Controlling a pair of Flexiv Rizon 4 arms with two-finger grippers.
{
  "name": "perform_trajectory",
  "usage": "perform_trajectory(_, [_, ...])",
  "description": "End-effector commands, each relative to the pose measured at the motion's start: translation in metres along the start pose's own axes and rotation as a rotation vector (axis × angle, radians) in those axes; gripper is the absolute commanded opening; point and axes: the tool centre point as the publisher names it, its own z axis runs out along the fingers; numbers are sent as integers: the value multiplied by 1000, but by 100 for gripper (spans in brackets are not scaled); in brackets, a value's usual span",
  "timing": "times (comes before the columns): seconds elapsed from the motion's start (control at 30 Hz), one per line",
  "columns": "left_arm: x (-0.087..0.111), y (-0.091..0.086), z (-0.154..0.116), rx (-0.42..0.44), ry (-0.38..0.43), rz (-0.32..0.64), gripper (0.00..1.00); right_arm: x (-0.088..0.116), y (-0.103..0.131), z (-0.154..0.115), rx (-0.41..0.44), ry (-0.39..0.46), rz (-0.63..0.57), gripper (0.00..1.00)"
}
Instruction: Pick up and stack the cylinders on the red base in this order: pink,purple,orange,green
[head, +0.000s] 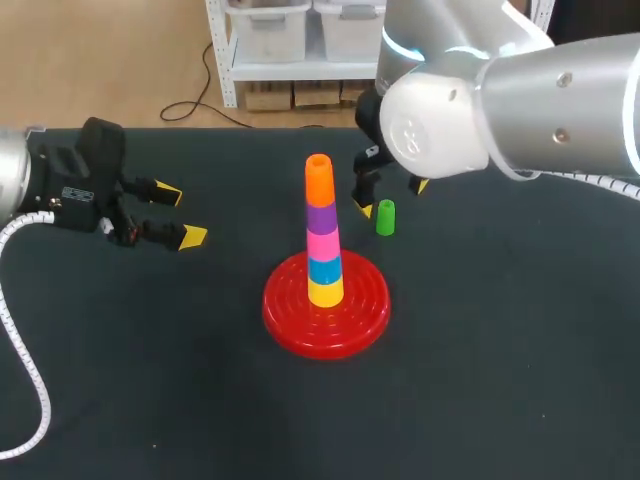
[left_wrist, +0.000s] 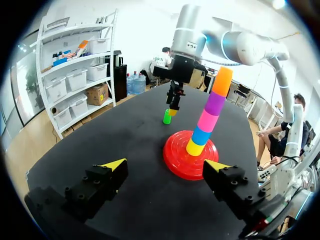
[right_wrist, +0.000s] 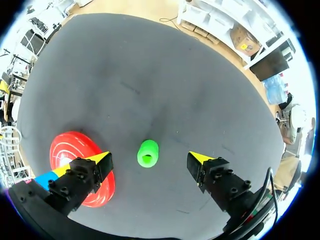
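Tabletop (head: 150, 400) bears green cylinder (head: 385, 217), seemingly upright, beneath right hand (right_wrist: 150, 160).

The red base (head: 285, 318) is glossy ridged plastic, the green cylinder (head: 385, 217) beside it smooth plastic, the table (head: 150, 380) matt.

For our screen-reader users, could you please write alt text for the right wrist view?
A green cylinder stands on the black table, between the fingers of the open right gripper, untouched. The red base sits beside one finger.
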Motion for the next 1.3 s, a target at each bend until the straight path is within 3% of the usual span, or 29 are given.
perform_trajectory(0.03, [2, 0, 0, 0, -10, 3, 100, -3, 0, 3, 7, 3, 3, 100])
perform_trajectory(0.07, [2, 0, 0, 0, -10, 3, 100, -3, 0, 3, 8, 3, 4, 100])
perform_trajectory(0.23, [2, 0, 0, 0, -10, 3, 100, -3, 1, 7, 15, 4, 1, 72])
perform_trajectory(0.4, [2, 0, 0, 0, -10, 3, 100, -2, 3, 7, 21, 2, -5, 50])
perform_trajectory(1.3, [2, 0, 0, 0, -10, 3, 100, 0, 6, 11, 35, 0, -20, 32])
